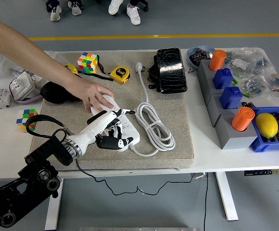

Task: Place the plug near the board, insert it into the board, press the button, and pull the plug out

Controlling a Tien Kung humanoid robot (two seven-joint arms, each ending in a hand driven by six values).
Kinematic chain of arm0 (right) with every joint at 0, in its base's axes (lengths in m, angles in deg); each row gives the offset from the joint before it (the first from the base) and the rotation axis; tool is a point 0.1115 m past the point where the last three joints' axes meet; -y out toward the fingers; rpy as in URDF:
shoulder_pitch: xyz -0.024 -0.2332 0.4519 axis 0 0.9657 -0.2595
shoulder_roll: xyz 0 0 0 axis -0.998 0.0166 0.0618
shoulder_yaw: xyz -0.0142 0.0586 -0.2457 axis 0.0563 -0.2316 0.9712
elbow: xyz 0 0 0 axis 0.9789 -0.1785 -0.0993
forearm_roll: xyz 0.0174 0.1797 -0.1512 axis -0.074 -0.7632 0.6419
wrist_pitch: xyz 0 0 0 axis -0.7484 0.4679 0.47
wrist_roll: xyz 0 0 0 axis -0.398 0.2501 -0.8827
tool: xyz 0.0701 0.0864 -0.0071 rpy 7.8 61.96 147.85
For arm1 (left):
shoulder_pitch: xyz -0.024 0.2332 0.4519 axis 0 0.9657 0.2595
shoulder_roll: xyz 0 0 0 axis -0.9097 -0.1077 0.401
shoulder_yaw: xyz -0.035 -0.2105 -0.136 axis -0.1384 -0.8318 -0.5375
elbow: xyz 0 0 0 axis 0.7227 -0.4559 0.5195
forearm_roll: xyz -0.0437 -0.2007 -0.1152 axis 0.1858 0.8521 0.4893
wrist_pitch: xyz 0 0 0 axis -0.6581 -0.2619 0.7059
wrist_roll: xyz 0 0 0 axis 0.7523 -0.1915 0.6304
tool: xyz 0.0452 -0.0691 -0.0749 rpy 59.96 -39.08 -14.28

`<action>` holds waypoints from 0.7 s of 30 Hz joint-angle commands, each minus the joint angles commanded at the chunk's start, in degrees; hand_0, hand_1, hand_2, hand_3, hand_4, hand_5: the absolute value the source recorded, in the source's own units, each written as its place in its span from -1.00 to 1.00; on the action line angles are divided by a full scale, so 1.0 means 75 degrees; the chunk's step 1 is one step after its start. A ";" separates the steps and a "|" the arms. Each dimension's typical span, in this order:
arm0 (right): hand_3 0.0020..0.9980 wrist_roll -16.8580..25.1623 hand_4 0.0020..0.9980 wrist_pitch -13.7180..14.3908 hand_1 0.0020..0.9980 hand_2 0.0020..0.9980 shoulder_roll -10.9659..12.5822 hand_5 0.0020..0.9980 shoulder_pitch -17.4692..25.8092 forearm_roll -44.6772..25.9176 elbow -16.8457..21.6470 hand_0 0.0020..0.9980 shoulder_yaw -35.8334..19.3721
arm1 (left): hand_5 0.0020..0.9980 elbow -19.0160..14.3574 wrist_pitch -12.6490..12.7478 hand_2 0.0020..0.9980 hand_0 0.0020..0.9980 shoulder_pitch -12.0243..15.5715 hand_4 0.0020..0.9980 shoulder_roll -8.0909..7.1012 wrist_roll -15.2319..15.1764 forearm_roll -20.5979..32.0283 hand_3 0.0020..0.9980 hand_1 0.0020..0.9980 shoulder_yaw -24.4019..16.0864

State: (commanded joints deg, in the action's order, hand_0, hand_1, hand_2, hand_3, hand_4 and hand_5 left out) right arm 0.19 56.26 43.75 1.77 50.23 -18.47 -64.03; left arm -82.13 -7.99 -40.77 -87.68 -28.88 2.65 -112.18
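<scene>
Your main risk here is the power strip point(121, 129) shifting or tipping as you work the plug point(99, 117): the person's hand point(92, 96), coming in from the upper left of the frame, presses on the strip's far end, and if that hold slips, the strip could slide on the grey mat point(178, 139). A second risk is the black cable looping back toward the lower left; it could snag on the forearm. The left hand point(111, 130) reaches in from the lower left and lies over the middle of the strip, just left of the coiled white cord point(153, 126), with its white fingers point(116, 113) stretched forward and the darker ones curled beneath. The black plug seems to sit under those fingers, but you can't tell whether they grip it or merely rest on it, nor whether it is seated.
</scene>
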 joint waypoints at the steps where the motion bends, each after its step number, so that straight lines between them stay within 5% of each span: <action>1: 0.02 0.0000 0.69 0.0000 0.17 0.08 -0.0002 -0.29 0.0000 -0.0001 0.0000 0.10 0.0000 | -0.44 0.0088 0.0183 -0.16 -0.53 0.0005 0.54 0.0007 -0.0222 0.0230 0.17 -0.49 0.0040; 3: 0.02 0.0000 0.69 -0.0001 0.17 0.08 -0.0007 -0.29 0.0000 -0.0003 -0.0002 0.10 0.0007 | -0.44 0.0259 0.0548 -0.16 -0.53 0.0018 0.54 0.0026 -0.0681 0.0712 0.17 -0.49 0.0102; 4: 0.02 -0.0001 0.69 -0.0001 0.17 0.08 -0.0009 -0.29 0.0000 -0.0008 -0.0004 0.10 0.0012 | -0.38 0.0344 0.0729 -0.07 -0.34 0.0027 0.57 0.0038 -0.0915 0.0973 -0.01 -0.25 0.0125; 7: 0.02 0.0000 0.69 0.0000 0.17 0.08 -0.0015 -0.29 0.0002 -0.0014 -0.0011 0.10 0.0023 | -0.38 0.0543 0.1049 -0.07 -0.34 0.0039 0.57 0.0067 -0.1381 0.1534 -0.01 -0.25 0.0157; 21: 0.02 -0.0001 0.69 0.0006 0.17 0.08 -0.0011 -0.29 0.0008 -0.0015 -0.0005 0.10 0.0031 | -0.33 0.0633 0.1055 -0.02 -0.28 0.0059 0.62 0.0095 -0.1333 0.1619 -0.01 -0.18 0.0171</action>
State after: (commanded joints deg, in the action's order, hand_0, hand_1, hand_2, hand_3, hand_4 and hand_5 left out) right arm 0.18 56.30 43.66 1.83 50.12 -18.50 -63.80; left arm -77.39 -0.08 -40.33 -86.97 -38.88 14.80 -110.90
